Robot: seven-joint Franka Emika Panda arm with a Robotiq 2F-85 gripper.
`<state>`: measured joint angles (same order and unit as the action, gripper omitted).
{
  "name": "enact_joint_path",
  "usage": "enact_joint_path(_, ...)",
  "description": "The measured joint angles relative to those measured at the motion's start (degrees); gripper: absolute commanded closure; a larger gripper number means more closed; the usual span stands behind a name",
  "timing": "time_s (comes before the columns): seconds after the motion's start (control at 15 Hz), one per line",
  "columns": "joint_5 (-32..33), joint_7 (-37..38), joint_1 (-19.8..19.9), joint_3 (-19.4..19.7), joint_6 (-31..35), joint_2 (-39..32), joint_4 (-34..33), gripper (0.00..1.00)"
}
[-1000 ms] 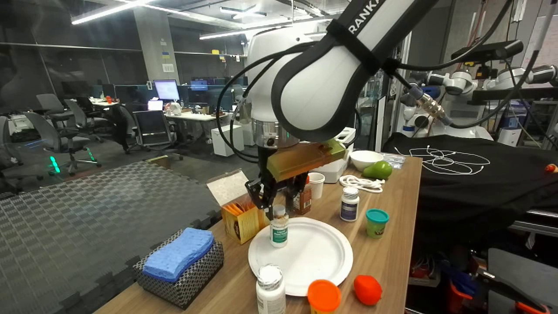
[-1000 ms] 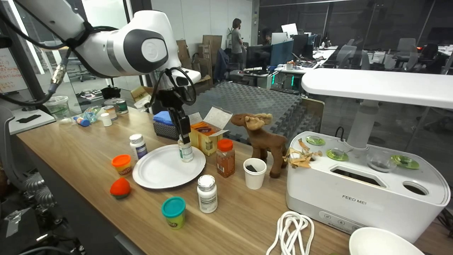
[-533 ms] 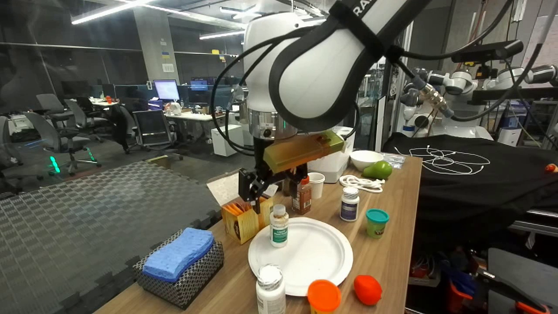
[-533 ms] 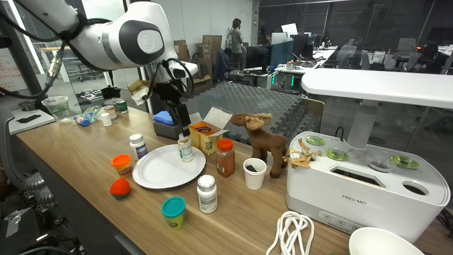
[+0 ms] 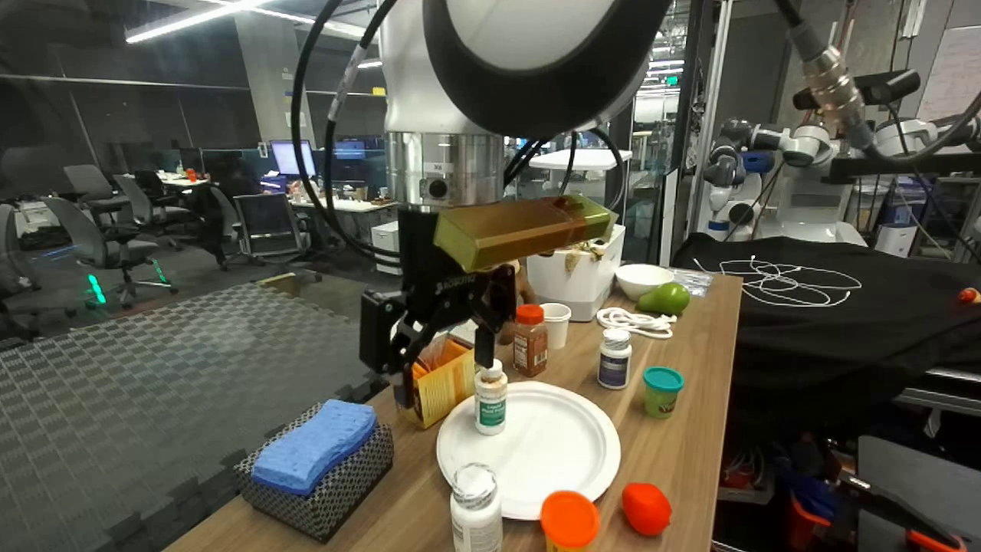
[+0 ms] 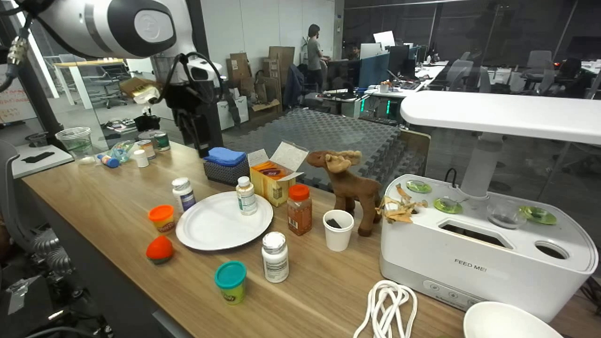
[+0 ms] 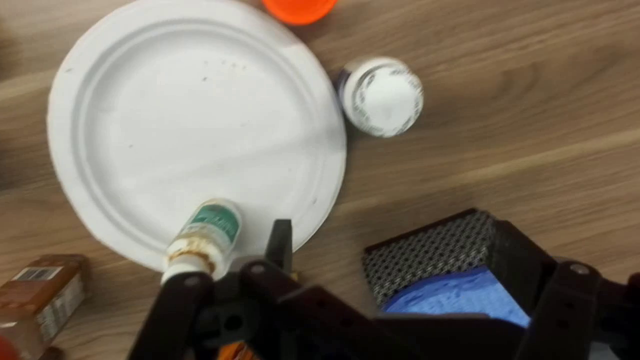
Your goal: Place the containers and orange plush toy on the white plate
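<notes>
In an exterior view, loads of grey floor [image 5: 199, 368] left of the tabletop [image 5: 692, 448]. White plate [image 5: 552, 456] sits roughly mid-table, end effector [image 5: 444, 381] hanging to its left, jaws spread wide. Green-labelled bottle [image 5: 490, 404] stands on the plate's left side; teal-lidded jar [image 5: 662, 393] sits near the right edge, strip of wood between.

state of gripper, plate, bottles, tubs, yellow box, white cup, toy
gripper: open, empty
white plate: bearing one bottle
green-labelled bottle: upright, capped
red-capped bottle: upright, capped
white pill bottles: upright, capped
teal-lidded tub: closed
orange-lidded tub: closed
yellow box: open
white cup: lidless
plush toy: standing
</notes>
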<state>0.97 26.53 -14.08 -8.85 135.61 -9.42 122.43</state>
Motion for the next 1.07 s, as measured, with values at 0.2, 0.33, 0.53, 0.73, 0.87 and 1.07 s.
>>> enact_joint_path(0.2,-5.46,-4.66,-0.21,-2.89,-1.28,0.14,2.51,0.00)
enact_joint_path(0.33,-6.10,-5.71,-0.44,-3.86,-1.66,0.13,4.50,0.00)
enact_joint_path(0.53,-5.91,-6.27,-0.83,-4.33,-1.50,0.14,7.02,0.00)
enact_joint_path(0.73,-5.12,-6.28,-1.15,-4.34,-0.42,0.20,8.34,0.00)
enact_joint_path(0.87,-4.29,-6.28,-1.18,-4.33,0.47,0.23,8.84,0.00)
enact_joint_path(1.07,-2.53,-6.24,-1.17,-4.00,2.09,0.22,9.22,0.00)
